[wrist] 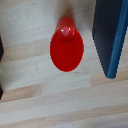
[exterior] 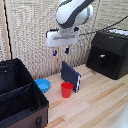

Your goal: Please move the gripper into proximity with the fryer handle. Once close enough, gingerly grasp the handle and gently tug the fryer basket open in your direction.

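Pale wood planks form the table [exterior: 100, 100] in the exterior view. High over its middle hangs the gripper [exterior: 60, 51], a white boxy hand with two short blue-tipped fingers [exterior: 54, 52] pointing down; a gap shows between them and they hold nothing. The fryer [exterior: 107, 53], a matte black cube, stands on the exterior view's right, well apart from the gripper. Its lower front is the fryer basket [exterior: 104, 62], closed flush with the body, and the fryer handle [exterior: 102, 61] shows as a small dark bar on that face. Below the gripper a dark blue book [exterior: 70, 75] stands on edge, with a red cup [exterior: 66, 89] just beside it and a blue bowl [exterior: 43, 85] near. A big black compartmented case [exterior: 20, 97] fills the exterior view's left.

The wrist view looks straight down on the red cup [wrist: 66, 48] and the blue book [wrist: 111, 35] on the wood; the fingers and the fryer do not appear there.
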Robot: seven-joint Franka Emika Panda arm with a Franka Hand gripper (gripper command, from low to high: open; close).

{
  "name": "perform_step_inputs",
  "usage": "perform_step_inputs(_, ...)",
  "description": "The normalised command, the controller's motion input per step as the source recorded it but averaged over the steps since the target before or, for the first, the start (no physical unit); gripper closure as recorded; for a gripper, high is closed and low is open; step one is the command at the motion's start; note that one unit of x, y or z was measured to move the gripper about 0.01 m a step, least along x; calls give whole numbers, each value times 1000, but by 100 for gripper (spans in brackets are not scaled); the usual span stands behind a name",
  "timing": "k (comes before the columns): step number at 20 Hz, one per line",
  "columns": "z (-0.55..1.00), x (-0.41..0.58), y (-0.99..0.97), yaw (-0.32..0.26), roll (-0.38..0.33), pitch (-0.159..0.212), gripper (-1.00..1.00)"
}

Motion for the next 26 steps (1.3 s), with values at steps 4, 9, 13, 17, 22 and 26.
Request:
perform_step_inputs(4,102,49,-11,-375,-29,0,-100)
perform_step_inputs(9,94,46,-14,-375,-15,0,-100)
perform_step_inputs(13,82,94,-14,-375,-52,0,-100)
perform_step_inputs(17,105,177,-17,-347,-175,1,-100)
perform_step_inputs(22,72,226,-35,-283,-279,17,-100)
perform_step_inputs(26,8,213,-69,-234,-348,28,-100)
